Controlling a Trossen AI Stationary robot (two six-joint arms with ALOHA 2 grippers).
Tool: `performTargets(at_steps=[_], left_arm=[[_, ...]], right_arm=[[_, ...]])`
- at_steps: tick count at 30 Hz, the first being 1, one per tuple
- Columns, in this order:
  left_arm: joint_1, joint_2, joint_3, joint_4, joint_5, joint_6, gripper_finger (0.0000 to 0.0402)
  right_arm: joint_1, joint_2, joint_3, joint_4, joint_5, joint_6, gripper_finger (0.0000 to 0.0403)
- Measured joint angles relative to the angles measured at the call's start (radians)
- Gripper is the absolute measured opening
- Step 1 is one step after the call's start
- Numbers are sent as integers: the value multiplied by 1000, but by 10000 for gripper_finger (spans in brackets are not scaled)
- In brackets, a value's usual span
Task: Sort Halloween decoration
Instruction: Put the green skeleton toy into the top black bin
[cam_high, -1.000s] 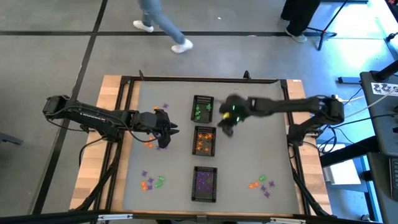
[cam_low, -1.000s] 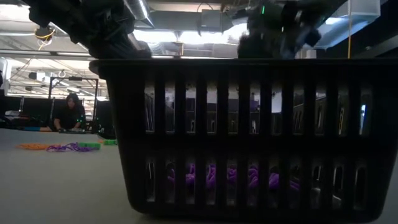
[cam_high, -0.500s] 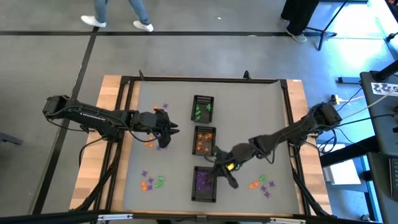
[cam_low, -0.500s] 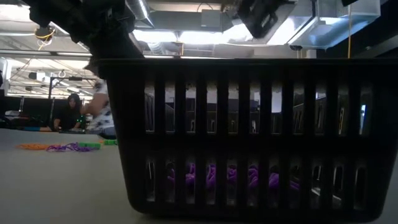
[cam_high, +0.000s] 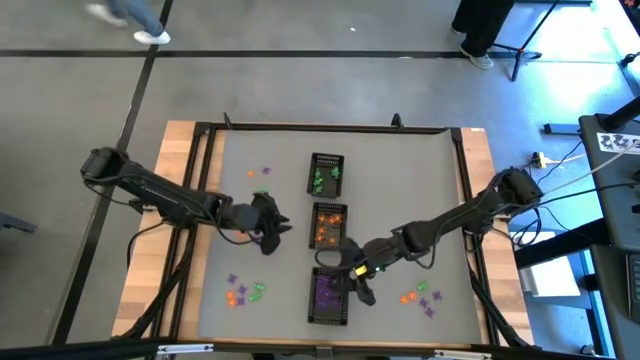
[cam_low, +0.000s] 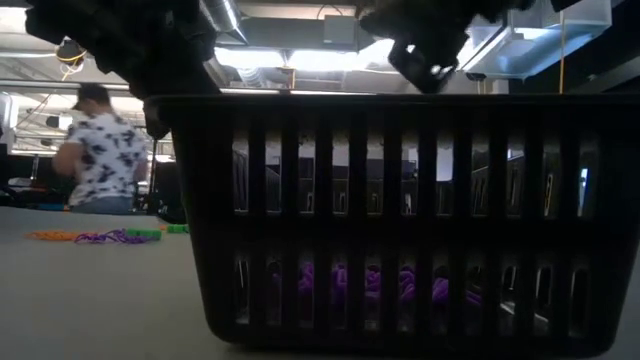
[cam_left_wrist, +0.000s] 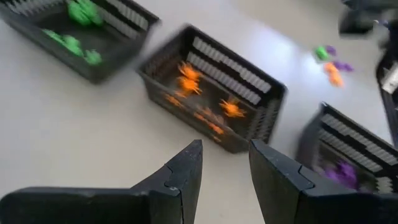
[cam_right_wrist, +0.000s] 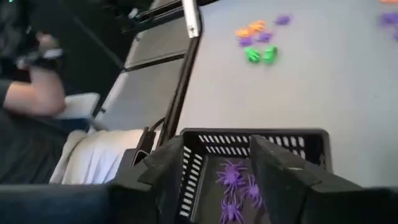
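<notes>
Three black mesh trays stand in a row down the middle of the table: a far one with green trinkets, a middle one with orange trinkets and a near one with purple trinkets. My right gripper is open and hovers over the near tray's far end, with purple spiders lying on the tray floor below it. My left gripper is open and holds nothing. It stands over bare table to the left of the orange tray. Loose Halloween decorations lie at near left, near right and far left.
The low view is filled by the purple tray's slatted wall, with both arms dark above its rim. A person stands in the room behind the table. A black frame runs round the grey tabletop.
My right gripper has swung from beside the green tray toward the table's near edge and now hangs over the purple tray. My left gripper has moved a little toward the near edge and toward the orange tray.
</notes>
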Motion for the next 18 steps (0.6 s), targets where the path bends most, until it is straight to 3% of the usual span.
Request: performTargets(at_steps=[5,9,13,18], left_arm=[[-92,74,0,86,1,-70,124],[-171,127,0,269,14,-140,124],[-273,166,0,507,21,-16,124],[-335,180,2,604,17,1,124]], right_arm=[[96,-33,1,-140,188,68,169],[213,-35,0,-99,331,61,152],[367,-37,0,72,515,-128,137],[495,-95,0,206,675,-364,126]])
